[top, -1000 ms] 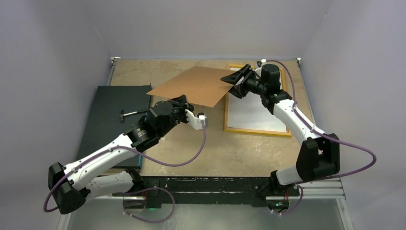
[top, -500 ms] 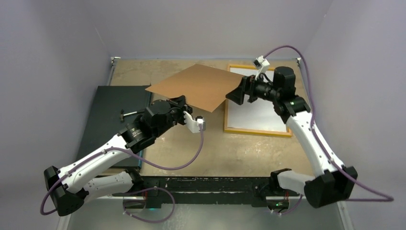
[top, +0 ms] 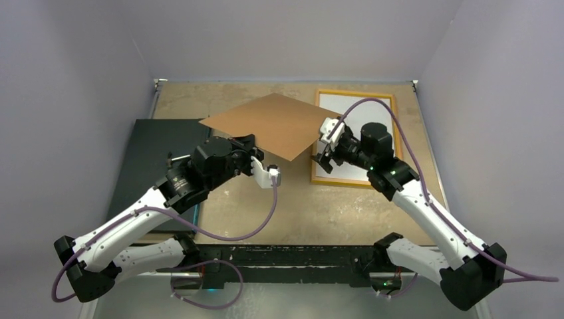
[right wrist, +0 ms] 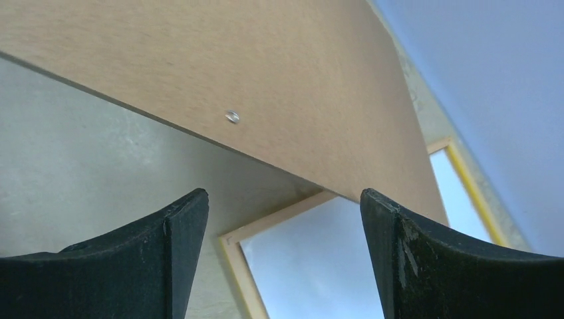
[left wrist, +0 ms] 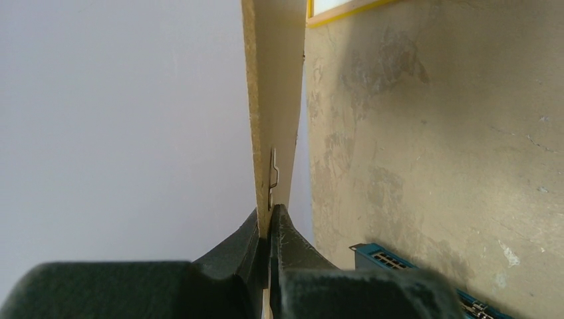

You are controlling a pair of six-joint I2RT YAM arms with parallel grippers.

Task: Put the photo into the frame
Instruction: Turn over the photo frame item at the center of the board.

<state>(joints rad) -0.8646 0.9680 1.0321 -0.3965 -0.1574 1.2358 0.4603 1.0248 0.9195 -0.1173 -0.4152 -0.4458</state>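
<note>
My left gripper [top: 247, 142] is shut on the near edge of the brown backing board [top: 263, 125] and holds it tilted above the table. In the left wrist view the fingers [left wrist: 269, 222] pinch the board [left wrist: 273, 100] edge-on, beside a small metal clip. The yellow-orange frame [top: 392, 143] lies flat at the right, and a white sheet [top: 359, 149] fills it, seemingly the photo's plain back. My right gripper [top: 322, 156] hangs open and empty over the frame's near left corner [right wrist: 229, 242], with the board's right corner [right wrist: 233, 66] above and beyond its tips [right wrist: 282, 196].
A flat black panel [top: 156, 163] lies at the left under my left arm. A blue slotted box [left wrist: 399, 262] shows at its near side. Walls close the table at the back and on both sides.
My right gripper has opened, come off the board's right corner and pulled back toward me to the frame's near left corner. The left gripper keeps the board, which has shifted slightly left.
</note>
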